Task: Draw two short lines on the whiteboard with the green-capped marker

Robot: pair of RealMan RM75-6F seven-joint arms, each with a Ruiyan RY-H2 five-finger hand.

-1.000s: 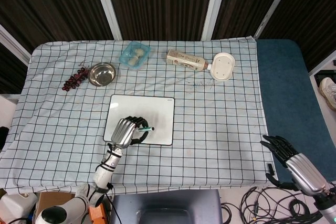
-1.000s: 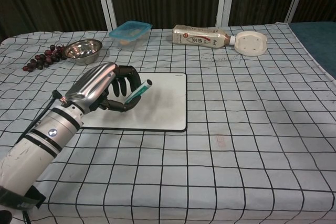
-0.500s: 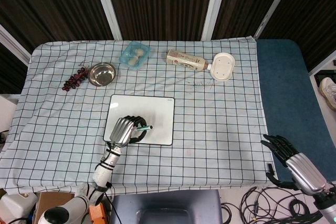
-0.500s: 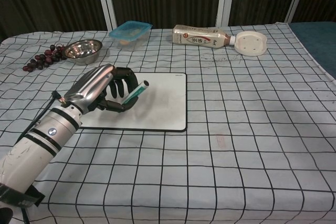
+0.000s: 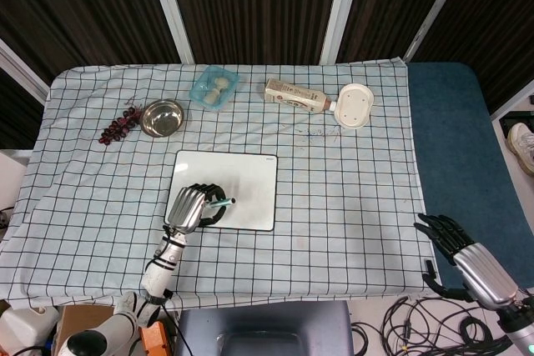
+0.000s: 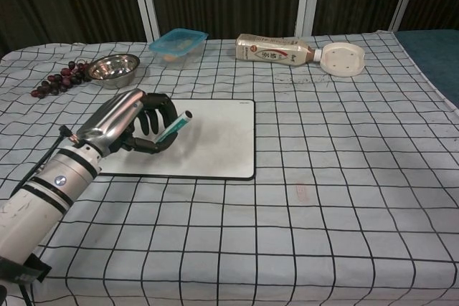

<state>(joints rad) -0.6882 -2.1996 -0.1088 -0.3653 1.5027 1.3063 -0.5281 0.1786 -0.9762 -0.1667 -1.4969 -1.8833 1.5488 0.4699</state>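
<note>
The whiteboard (image 5: 238,181) (image 6: 215,137) lies flat on the checked cloth, a little left of the table's middle, its surface showing no clear marks. My left hand (image 5: 188,208) (image 6: 122,123) hovers over the board's near left corner and grips the green marker (image 5: 219,203) (image 6: 174,127), whose free end points up and to the right. The marker's other end is hidden inside the fingers. My right hand (image 5: 467,258) hangs off the table's right front corner, fingers spread, holding nothing; the chest view does not show it.
Along the far edge lie a bunch of grapes (image 5: 117,127), a steel bowl (image 5: 163,117), a blue plastic box (image 5: 214,87), a toppled bottle (image 5: 294,96) and a white dish (image 5: 354,106). A blue mat (image 5: 459,139) borders the table's right side.
My left hand has shifted a little to the left with the marker, staying over the board's near left part. The right hand is still.
</note>
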